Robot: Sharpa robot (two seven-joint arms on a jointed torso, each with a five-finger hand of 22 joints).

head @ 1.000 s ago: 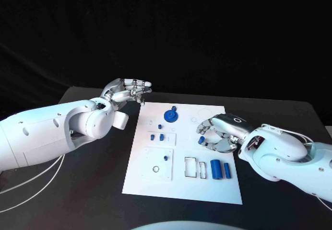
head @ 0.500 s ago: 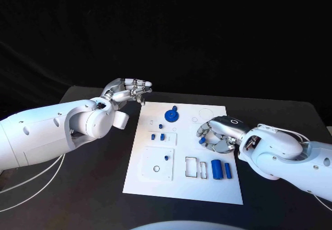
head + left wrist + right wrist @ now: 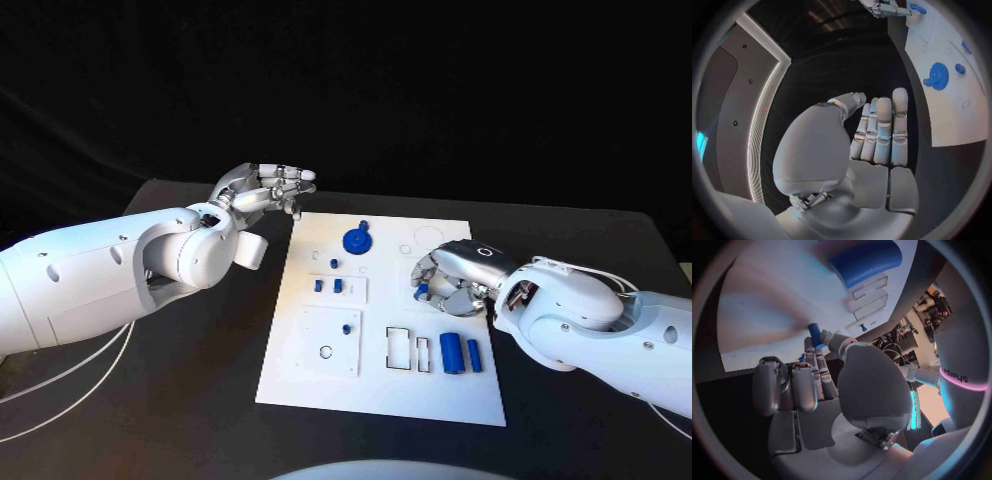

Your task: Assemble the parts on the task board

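The white task board (image 3: 387,392) lies in the middle of the table. On it are a blue gear (image 3: 356,241), three small blue pegs (image 3: 329,285) near its left side and two blue cylinders (image 3: 460,353) lying side by side. My right hand (image 3: 453,272) hovers low over the board's right middle and pinches a small blue peg (image 3: 815,334) between thumb and fingertip, just above the board (image 3: 761,315). My left hand (image 3: 268,189) is raised beside the board's far left corner, fingers stretched out (image 3: 879,132), holding nothing. The gear (image 3: 939,76) lies to the right of it.
White rectangular insets and slots (image 3: 407,348) are set in the board's near half, with a small blue pin (image 3: 349,328) in the left inset. Bare black table (image 3: 188,400) lies on both sides of the board. White cables (image 3: 58,375) run beside my left arm.
My right hand has shifted slightly toward the board's far left with the blue peg and turned a little. The left hand has stayed still.
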